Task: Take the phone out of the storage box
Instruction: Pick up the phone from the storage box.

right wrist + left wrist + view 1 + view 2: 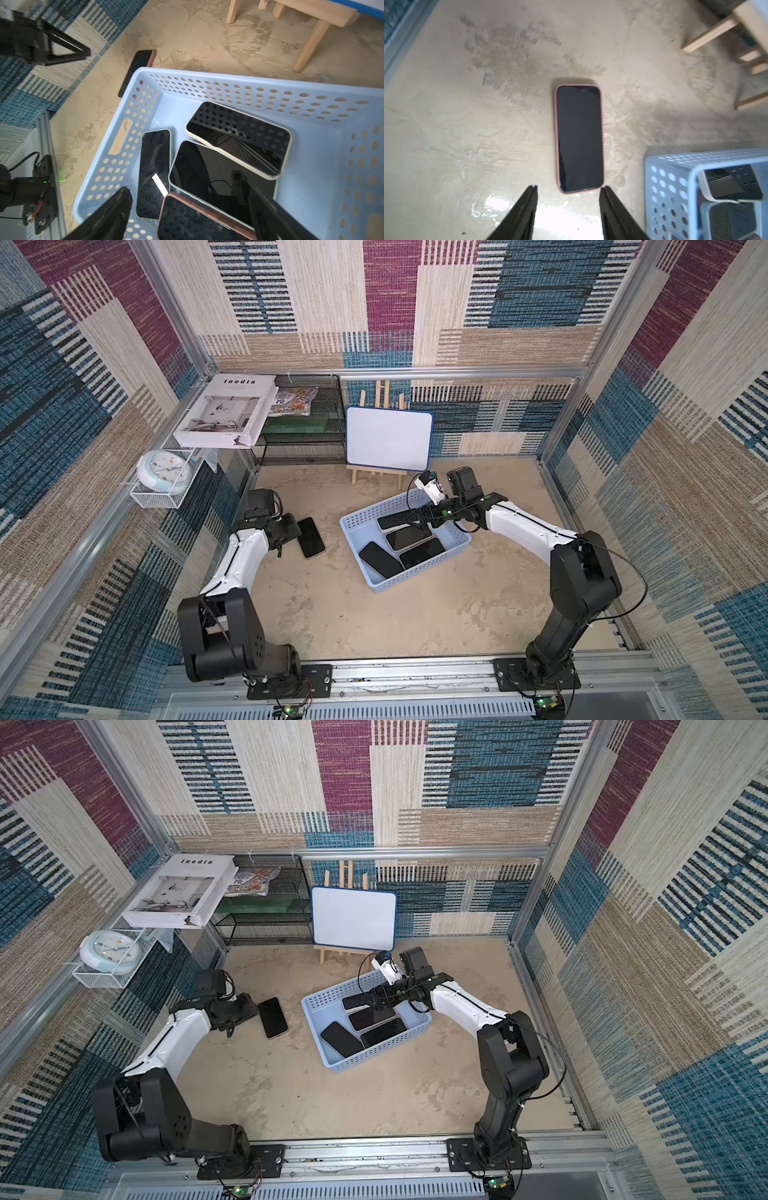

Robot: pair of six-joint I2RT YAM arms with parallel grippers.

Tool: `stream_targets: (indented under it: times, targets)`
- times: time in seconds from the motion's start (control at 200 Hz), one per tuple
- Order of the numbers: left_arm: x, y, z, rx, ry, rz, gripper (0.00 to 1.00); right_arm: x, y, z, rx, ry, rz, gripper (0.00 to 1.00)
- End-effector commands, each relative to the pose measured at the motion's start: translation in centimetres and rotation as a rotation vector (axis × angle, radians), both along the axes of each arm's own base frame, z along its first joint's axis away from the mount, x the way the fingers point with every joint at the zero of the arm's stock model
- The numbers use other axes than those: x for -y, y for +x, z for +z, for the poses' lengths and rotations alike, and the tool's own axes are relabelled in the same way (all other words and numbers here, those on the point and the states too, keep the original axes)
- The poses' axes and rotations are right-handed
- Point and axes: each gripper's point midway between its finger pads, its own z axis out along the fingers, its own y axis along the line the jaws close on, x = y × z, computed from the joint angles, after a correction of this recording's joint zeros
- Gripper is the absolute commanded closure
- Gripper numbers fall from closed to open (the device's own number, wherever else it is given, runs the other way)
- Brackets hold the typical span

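Note:
The pale blue storage box [360, 536] [322, 1011] sits mid-table with several dark-screened phones [409, 537] lying in it. One phone in a pink case [311, 537] [579, 137] lies flat on the table, left of the box. My left gripper [569, 188] [291, 531] stands open just short of that phone's near end and holds nothing. My right gripper [189, 198] [417, 520] hangs open over the box's far end. Its fingers [120, 207] straddle another pink-cased phone [197, 220] and a larger one [207, 176] without gripping either.
A whiteboard on a wooden easel [388, 439] stands behind the box. A black mesh rack [303, 427] and a white book [226, 410] fill the back left corner. A clock in a white wire basket [164, 470] hangs on the left wall.

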Motion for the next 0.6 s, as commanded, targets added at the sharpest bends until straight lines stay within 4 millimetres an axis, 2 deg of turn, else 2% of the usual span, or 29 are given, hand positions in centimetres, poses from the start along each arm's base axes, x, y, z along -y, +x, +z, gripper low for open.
stream_targets:
  times: [0.0,0.055,0.095,0.23,0.245,0.26,0.27,0.29,0.311,0.401,0.516,0.596]
  targets:
    - [3.5,0.1,1.9,0.063,-0.056,-0.115,0.45,0.6,0.7,-0.9,0.08,-0.105,-0.005,0.04]
    - [5.9,0.2,2.6,0.089,-0.087,-0.2,0.45,0.4,0.2,-1.6,0.11,-0.151,0.034,0.03]
    - [7.8,0.1,3.0,0.103,-0.103,-0.269,0.4,0.3,0.0,-2.2,0.132,-0.192,0.054,0.02]
    - [13.2,-0.6,4.6,0.159,-0.153,-0.458,0.38,0.0,-0.7,-3.6,0.201,-0.268,0.125,0.01]
    - [13.7,-0.7,4.8,0.167,-0.157,-0.474,0.31,-0.1,-0.7,-3.6,0.208,-0.268,0.133,0.01]
    - [14.1,-0.8,5.1,0.178,-0.159,-0.491,0.16,-0.1,-0.8,-3.6,0.216,-0.267,0.143,0.01]
    - [14.5,-0.9,5.2,0.184,-0.159,-0.502,0.09,-0.1,-0.8,-3.7,0.219,-0.268,0.148,0.01]
    - [15.0,-1.0,5.6,0.199,-0.159,-0.522,0.02,-0.2,-0.9,-3.8,0.228,-0.268,0.158,0.01]
    - [15.6,-1.3,5.8,0.211,-0.158,-0.542,0.01,-0.2,-0.9,-3.8,0.238,-0.27,0.167,0.01]
    - [17.1,-2.1,7.1,0.262,-0.15,-0.6,0.01,0.1,-0.5,-4.1,0.276,-0.297,0.164,0.0]
    - [18.0,-2.8,8.1,0.304,-0.171,-0.627,0.01,0.5,1.0,-4.0,0.334,-0.325,0.116,0.08]
    - [18.2,-2.9,8.1,0.311,-0.185,-0.619,0.01,0.4,1.3,-4.3,0.308,-0.318,0.092,0.13]
